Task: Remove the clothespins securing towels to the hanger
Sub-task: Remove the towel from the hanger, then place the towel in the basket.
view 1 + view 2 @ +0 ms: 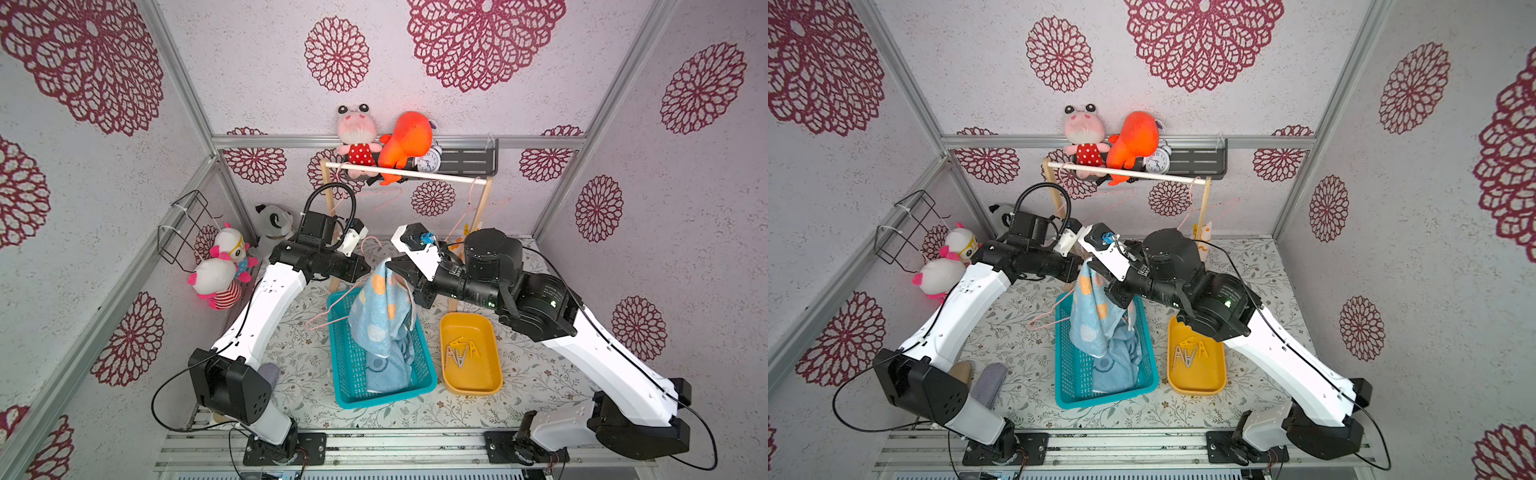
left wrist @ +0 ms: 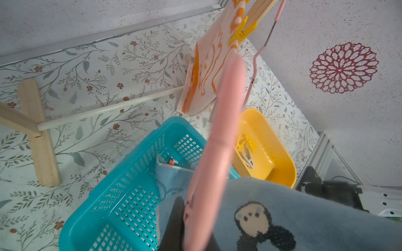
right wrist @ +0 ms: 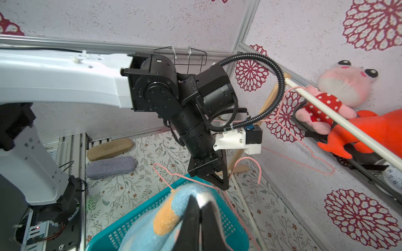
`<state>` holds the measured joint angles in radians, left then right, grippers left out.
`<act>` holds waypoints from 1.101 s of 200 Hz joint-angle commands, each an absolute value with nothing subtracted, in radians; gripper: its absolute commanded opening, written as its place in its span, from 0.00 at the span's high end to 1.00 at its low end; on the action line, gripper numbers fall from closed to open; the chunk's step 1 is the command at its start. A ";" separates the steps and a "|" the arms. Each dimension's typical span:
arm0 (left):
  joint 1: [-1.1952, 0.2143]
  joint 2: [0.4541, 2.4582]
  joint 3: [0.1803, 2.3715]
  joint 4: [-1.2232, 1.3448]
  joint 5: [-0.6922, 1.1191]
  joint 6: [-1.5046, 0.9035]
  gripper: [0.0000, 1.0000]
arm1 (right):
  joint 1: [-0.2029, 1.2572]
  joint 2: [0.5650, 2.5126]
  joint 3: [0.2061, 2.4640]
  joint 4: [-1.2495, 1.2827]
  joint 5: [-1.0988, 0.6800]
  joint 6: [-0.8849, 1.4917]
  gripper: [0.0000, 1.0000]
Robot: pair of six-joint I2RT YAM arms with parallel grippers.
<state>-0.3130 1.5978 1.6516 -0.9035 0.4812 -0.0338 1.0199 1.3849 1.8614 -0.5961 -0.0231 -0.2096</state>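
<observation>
**Left claw** (image 1: 365,268): clenched on a pink hanger (image 2: 217,134). The wire passes between its fingers and slopes down and away from the claw, over the rim of the basket (image 1: 386,400).

**Right claw** (image 3: 199,215): clenched on the top edge of a blue towel (image 1: 380,320). The towel hangs straight below this claw, and its lower end is in the basket with a second blue towel (image 2: 171,178).

**Pose:** Both arms rise from their bases and bend at the elbow. The forearms are about level and point inward. The two claws face each other tip to tip, just beside one another, above the basket's far end.

**Task items:**
- Several clothespins (image 1: 461,353) lie loose in a yellow tray (image 1: 478,386) on the bench (image 1: 532,374). The tray is below the right forearm, beside the basket.
- A white towel (image 2: 206,71) with orange print hangs beyond the claws. Two yellow clothespins are clamped on its top edge.
</observation>
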 commanded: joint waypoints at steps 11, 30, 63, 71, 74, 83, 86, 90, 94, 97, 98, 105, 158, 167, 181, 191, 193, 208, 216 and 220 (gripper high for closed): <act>-0.308 1.615 1.644 -0.906 0.468 -0.018 1.00 | 1.027 1.356 1.896 -0.598 -0.023 -0.215 1.00; -0.308 1.618 1.644 -0.909 0.454 -0.016 1.00 | 1.032 1.368 1.929 -0.625 -0.024 -0.216 1.00; -0.308 1.631 1.642 -0.909 0.442 -0.014 1.00 | 1.048 1.378 1.981 -0.649 -0.031 -0.221 1.00; -0.309 1.636 1.644 -0.910 0.443 -0.015 1.00 | 1.048 1.383 1.997 -0.657 -0.028 -0.221 1.00; -0.309 1.637 1.645 -0.911 0.442 -0.016 1.00 | 1.049 1.386 2.002 -0.660 -0.026 -0.220 1.00; -0.308 1.638 1.647 -0.913 0.442 -0.015 1.00 | 1.050 1.393 2.013 -0.673 -0.027 -0.218 1.00; -0.308 1.637 1.646 -0.913 0.441 -0.015 1.00 | 1.051 1.395 2.014 -0.677 -0.028 -0.217 1.00; -0.308 1.636 1.647 -0.913 0.439 -0.014 1.00 | 1.051 1.397 2.014 -0.681 -0.028 -0.216 1.00; -0.308 1.634 1.646 -0.912 0.437 -0.014 1.00 | 1.052 1.396 2.010 -0.683 -0.029 -0.216 1.00; -0.308 1.632 1.646 -0.913 0.435 -0.014 1.00 | 1.052 1.396 2.005 -0.683 -0.029 -0.214 1.00; -0.308 1.631 1.645 -0.912 0.434 -0.014 1.00 | 1.052 1.396 2.003 -0.682 -0.029 -0.214 1.00; -0.307 1.629 1.642 -0.911 0.428 -0.014 1.00 | 1.053 1.392 1.987 -0.679 -0.028 -0.212 1.00; -0.307 1.596 1.644 -0.910 0.425 -0.013 1.00 | 1.053 1.306 1.697 -0.538 -0.002 -0.162 1.00; -0.308 1.589 1.644 -0.909 0.424 -0.013 1.00 | 1.052 1.288 1.636 -0.512 0.008 -0.146 1.00; -0.308 1.578 1.646 -0.909 0.424 -0.012 1.00 | 1.048 1.258 1.527 -0.455 0.025 -0.112 1.00; -0.308 1.570 1.646 -0.910 0.430 -0.012 1.00 | 1.041 1.241 1.442 -0.408 0.018 -0.084 1.00; -0.307 1.570 1.647 -0.908 0.432 -0.012 1.00 | 1.039 1.237 1.428 -0.397 0.016 -0.077 1.00; -0.308 1.558 1.648 -0.910 0.439 -0.013 1.00 | 1.028 1.227 1.324 -0.341 -0.005 -0.034 1.00; -0.308 1.553 1.649 -0.909 0.443 -0.011 1.00 | 1.023 1.225 1.270 -0.304 -0.015 -0.010 1.00; -0.308 1.552 1.648 -0.909 0.444 -0.011 1.00 | 1.021 1.227 1.244 -0.288 -0.020 0.000 1.00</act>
